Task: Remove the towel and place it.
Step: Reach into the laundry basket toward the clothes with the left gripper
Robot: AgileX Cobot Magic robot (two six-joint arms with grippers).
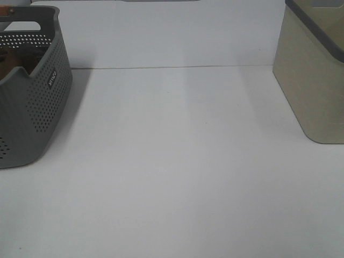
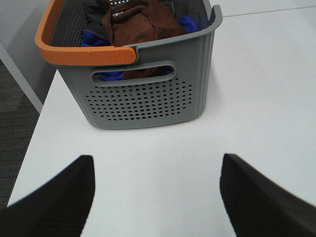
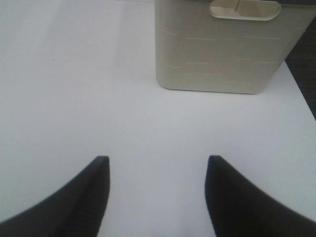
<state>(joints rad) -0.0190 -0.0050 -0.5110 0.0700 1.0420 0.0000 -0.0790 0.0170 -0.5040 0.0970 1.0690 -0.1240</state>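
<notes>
Towel (image 2: 140, 22): reddish-brown, bunched among blue cloth (image 2: 93, 39) inside grey basket (image 2: 148, 103). Left fingers (image 2: 59, 202): wide apart, empty, short of basket. Right fingers (image 3: 74, 202): parted, empty. Advice: descend over the towel's raised fold, pinch deep.

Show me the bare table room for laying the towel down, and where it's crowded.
The white tabletop lies bare between the grey perforated plastic basket on the left and the beige plastic bin on the right, and all along the front. Crowded only inside the basket, where the reddish-brown plush towel sits bunched against blue cloth.
</notes>
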